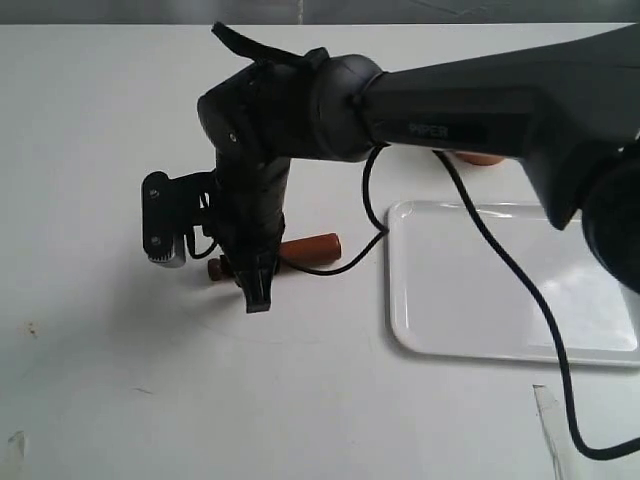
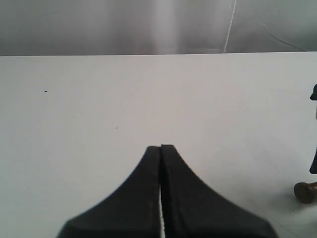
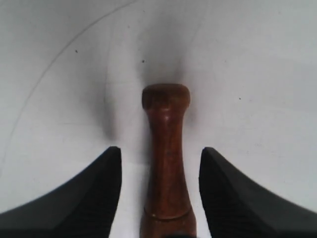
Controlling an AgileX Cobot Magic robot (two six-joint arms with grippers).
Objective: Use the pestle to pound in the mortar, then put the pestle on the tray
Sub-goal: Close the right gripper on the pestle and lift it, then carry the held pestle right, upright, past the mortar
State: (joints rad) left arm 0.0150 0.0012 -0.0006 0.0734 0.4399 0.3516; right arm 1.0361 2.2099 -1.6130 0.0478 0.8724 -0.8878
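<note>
The pestle (image 1: pixel 312 248) lies flat on the white table, its small knob (image 1: pixel 214 268) pointing left. My right gripper (image 1: pixel 247 282) has reached across from the right and hangs straight down over the narrow end. In the right wrist view the pestle (image 3: pixel 167 163) runs between the two fingers of the right gripper (image 3: pixel 161 152), which is open with a gap on each side. The white tray (image 1: pixel 500 300) lies to the right. Only a sliver of the mortar (image 1: pixel 480 157) shows behind the right arm. My left gripper (image 2: pixel 161 148) is shut on nothing above bare table, and the pestle's knob (image 2: pixel 304 192) shows at that view's edge.
A black cable (image 1: pixel 520 290) from the right arm loops over the tray and the table. The right arm's wrist camera (image 1: pixel 160 230) sticks out to the left of the gripper. A strip of clear tape (image 1: pixel 548 415) lies near the front edge.
</note>
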